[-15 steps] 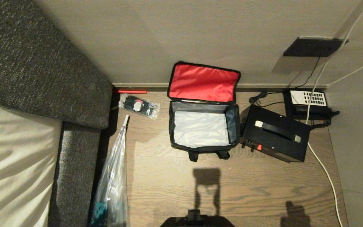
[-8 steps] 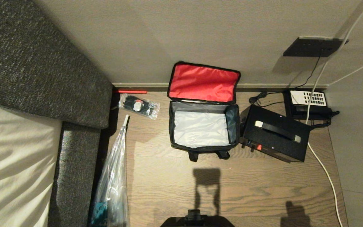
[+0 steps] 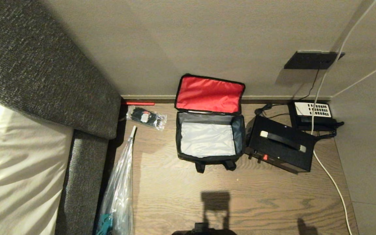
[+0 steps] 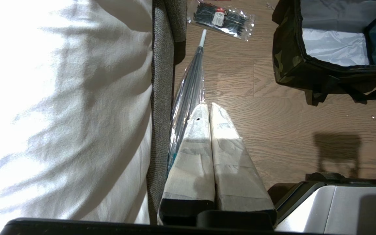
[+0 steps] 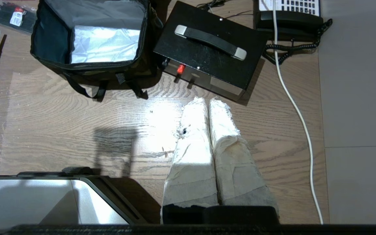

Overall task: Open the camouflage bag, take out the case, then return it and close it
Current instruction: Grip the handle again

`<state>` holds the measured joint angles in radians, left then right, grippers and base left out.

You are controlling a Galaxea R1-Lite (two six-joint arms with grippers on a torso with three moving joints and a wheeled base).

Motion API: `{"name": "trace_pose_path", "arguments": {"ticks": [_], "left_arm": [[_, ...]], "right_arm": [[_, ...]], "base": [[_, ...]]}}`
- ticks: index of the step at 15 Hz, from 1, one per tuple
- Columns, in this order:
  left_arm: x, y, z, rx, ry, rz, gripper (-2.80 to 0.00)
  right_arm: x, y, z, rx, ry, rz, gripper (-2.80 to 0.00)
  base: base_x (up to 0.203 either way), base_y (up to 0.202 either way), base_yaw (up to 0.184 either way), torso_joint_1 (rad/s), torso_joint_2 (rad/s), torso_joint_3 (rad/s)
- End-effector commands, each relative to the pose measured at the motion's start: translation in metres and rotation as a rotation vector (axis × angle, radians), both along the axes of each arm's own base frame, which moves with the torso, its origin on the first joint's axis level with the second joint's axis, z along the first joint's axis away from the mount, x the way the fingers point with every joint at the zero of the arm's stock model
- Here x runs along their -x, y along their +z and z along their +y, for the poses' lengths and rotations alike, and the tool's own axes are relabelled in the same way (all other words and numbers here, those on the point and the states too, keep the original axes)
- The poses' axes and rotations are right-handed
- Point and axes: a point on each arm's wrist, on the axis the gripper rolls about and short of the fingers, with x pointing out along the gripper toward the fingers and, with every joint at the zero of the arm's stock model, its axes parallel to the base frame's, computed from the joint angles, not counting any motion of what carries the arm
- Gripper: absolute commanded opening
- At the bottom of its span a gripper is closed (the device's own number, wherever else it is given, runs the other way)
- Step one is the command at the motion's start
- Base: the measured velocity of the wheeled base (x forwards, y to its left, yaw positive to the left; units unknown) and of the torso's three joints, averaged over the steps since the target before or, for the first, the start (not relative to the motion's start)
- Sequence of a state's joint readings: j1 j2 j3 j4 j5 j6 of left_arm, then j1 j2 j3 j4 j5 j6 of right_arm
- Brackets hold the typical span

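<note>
The camouflage bag (image 3: 207, 140) sits open on the wood floor (image 3: 240, 195) near the wall (image 3: 207, 39), w/ its red-lined lid (image 3: 209, 94) flipped back & leaning against the baseboard. Inside shows a silvery-grey lining, nothing else visible in it from the head view. Two black straps stick out from the bag's near side. The case (image 3: 279, 145), a black box w/ a carry handle on top & a small red knob on its front face, lies on the floor just beside the bag's right side, out of the bag, turned at a slight angle. Behind the case, in the corner, is a black telephone (image 3: 312, 114) w/ white keypad; a white cable (image 3: 328, 176) runs down the wall and across the floor past it. Left of the bag: a clear packet of black cable ties (image 3: 146, 117) and, nearer, a folded transparent umbrella (image 3: 119, 192) lying alongside a grey fabric bed frame (image 3: 44, 71) w/ white bedding (image 3: 15, 169). Left gripper (image 4: 210, 107) hangs over the floor near the umbrella, well apart from the bag, jaws pressed together, holding nothing. Right gripper (image 5: 209, 102) hangs over bare floor just short of the case's front edge, not touching it, jaws also together & empty. Neither arm shows in the head view, only shadows on the floor.
</note>
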<state>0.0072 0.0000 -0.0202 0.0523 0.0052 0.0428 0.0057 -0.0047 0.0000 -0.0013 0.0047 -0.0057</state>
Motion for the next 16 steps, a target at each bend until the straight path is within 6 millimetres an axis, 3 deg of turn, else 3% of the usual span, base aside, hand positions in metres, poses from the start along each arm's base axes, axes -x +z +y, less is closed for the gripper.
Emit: {"name": "trace_pose_path", "arguments": {"ticks": [1, 10, 12, 13, 15, 16], "left_arm": [[0.0, 0.0, 0.0, 0.0, 0.001, 0.0, -2.8], [0.0, 0.0, 0.0, 0.0, 0.0, -0.001, -2.8], [0.0, 0.0, 0.0, 0.0, 0.0, -0.001, -2.8], [0.0, 0.0, 0.0, 0.0, -0.001, -0.001, -2.8], [0.0, 0.0, 0.0, 0.0, 0.0, -0.001, -2.8], [0.0, 0.0, 0.0, 0.001, -0.002, -0.001, -2.8]], "right_arm": [[0.0, 0.0, 0.0, 0.0, 0.0, 0.003, -2.8], [0.001, 0.004, 0.0, 0.021, 0.0, -0.007, -2.8], [0.013, 0.03, 0.0, 0.012, 0.015, -0.039, -2.8], [0.029, 0.048, 0.001, 0.01, 0.039, -0.006, -2.8], [0.059, 0.064, 0.002, -0.005, 0.111, 0.176, -2.8], [0.062, 0.073, 0.002, -0.017, 0.128, 0.264, -2.8]], "base": [[0.0, 0.0, 0.0, -0.001, 0.0, 0.056], [0.0, 0.0, 0.0, -0.001, 0.0, 0.004], [0.0, 0.0, 0.0, 0.0, 0.0, 0.0], [0.0, 0.0, 0.0, 0.0, 0.0, 0.0], [0.0, 0.0, 0.0, 0.0, 0.0, 0.0], [0.0, 0.0, 0.0, 0.0, 0.0, 0.0]]}}
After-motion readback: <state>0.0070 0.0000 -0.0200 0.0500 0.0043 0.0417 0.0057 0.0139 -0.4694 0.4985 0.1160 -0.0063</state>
